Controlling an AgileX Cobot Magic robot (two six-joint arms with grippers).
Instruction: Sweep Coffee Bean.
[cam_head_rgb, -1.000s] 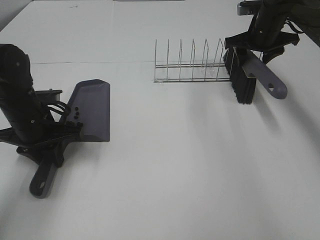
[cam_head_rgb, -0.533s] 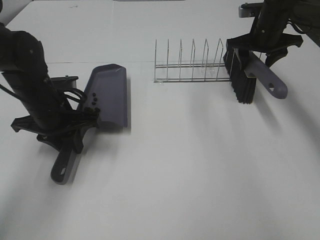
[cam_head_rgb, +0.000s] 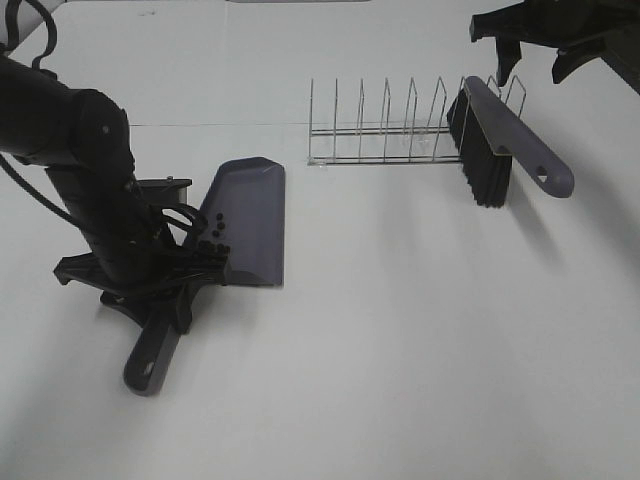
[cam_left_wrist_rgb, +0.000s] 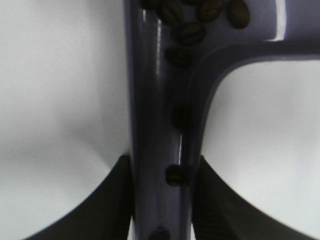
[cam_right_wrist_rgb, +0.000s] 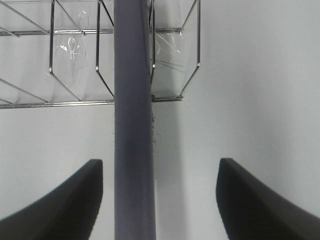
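Note:
The grey-purple dustpan (cam_head_rgb: 252, 215) lies on the white table at the left, its mouth facing away from me. Several dark coffee beans (cam_head_rgb: 215, 232) sit at its rear near the handle; the left wrist view shows them (cam_left_wrist_rgb: 192, 31) in the pan and along the handle. My left gripper (cam_head_rgb: 168, 285) is shut on the dustpan handle (cam_left_wrist_rgb: 160, 130). The brush (cam_head_rgb: 487, 160) stands bristles-down at the right end of the wire rack, handle (cam_head_rgb: 535, 160) slanting right. My right gripper (cam_head_rgb: 530, 45) is open and empty, above and behind the brush (cam_right_wrist_rgb: 132, 125).
A wire rack (cam_head_rgb: 385, 135) with several upright dividers stands at the back centre; it also shows in the right wrist view (cam_right_wrist_rgb: 75, 55), touching the brush. The white table (cam_head_rgb: 420, 340) spreads all around.
My left arm has carried the dustpan with its beans to the right, toward the middle. My right gripper has let go of the brush and drawn up and back; the brush stays by the rack.

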